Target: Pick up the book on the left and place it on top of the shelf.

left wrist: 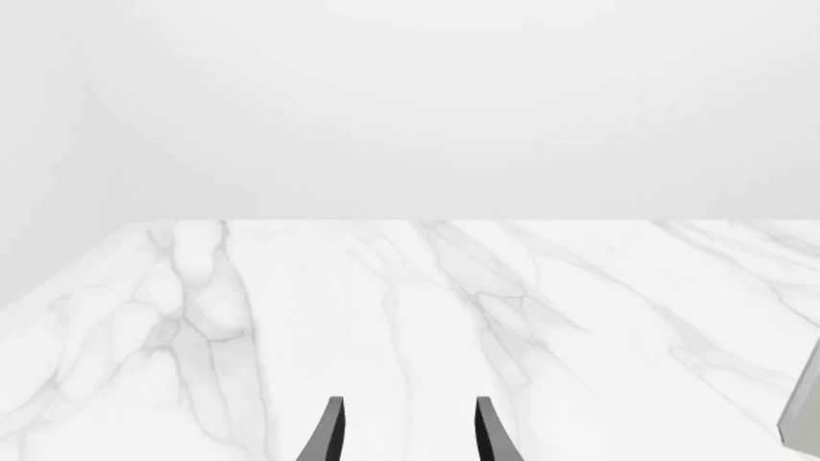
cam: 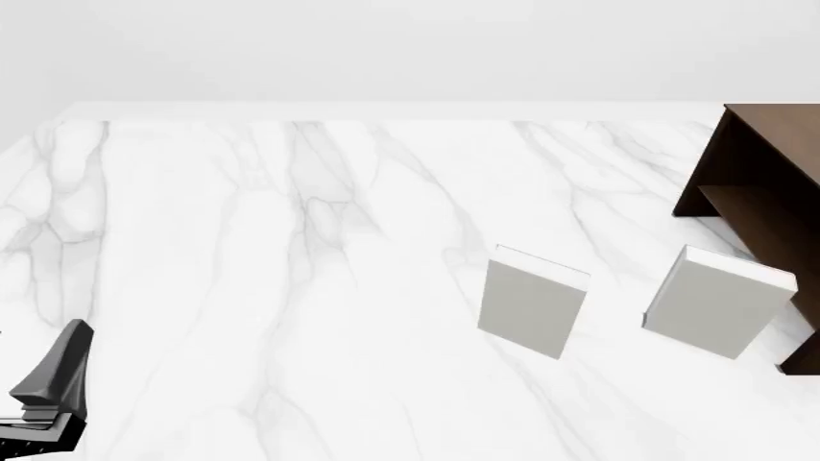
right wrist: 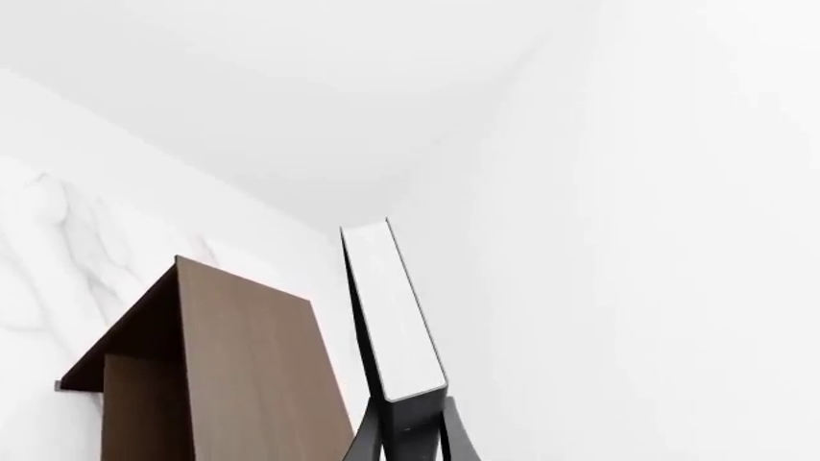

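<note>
In the right wrist view my right gripper (right wrist: 409, 430) is shut on the book (right wrist: 395, 312), a thin one with a dark cover and white page edges, which stands out along the fingers. The book is beside the flat top of the dark brown shelf (right wrist: 244, 370); I cannot tell whether they touch. The shelf (cam: 766, 178) also stands at the right edge of the front view, where neither the book nor the right gripper shows. My left gripper (cam: 52, 384) is low at the front left, open and empty (left wrist: 407, 427).
Two light grey books stand upright on the white marble table (cam: 256, 240): one in the middle right (cam: 532, 305), one next to the shelf (cam: 715, 303). A grey book edge (left wrist: 805, 413) shows in the left wrist view.
</note>
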Robot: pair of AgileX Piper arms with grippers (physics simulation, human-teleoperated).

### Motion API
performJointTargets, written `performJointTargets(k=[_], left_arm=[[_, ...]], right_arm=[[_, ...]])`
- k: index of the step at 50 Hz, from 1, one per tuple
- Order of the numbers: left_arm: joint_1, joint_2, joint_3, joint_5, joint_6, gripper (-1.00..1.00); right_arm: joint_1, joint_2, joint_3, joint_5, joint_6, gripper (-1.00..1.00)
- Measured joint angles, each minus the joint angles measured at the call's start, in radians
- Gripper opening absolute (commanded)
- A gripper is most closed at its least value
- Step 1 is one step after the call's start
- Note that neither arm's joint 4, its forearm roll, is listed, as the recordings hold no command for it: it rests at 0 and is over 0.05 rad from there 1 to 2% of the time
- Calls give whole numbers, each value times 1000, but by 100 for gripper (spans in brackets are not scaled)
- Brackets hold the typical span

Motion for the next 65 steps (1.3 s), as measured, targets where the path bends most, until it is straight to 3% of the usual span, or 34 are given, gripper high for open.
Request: performJointTargets(k=[65], left_arm=[[0, 0, 0, 0, 0, 100]], right_arm=[[-20, 318, -84, -164, -52, -100]])
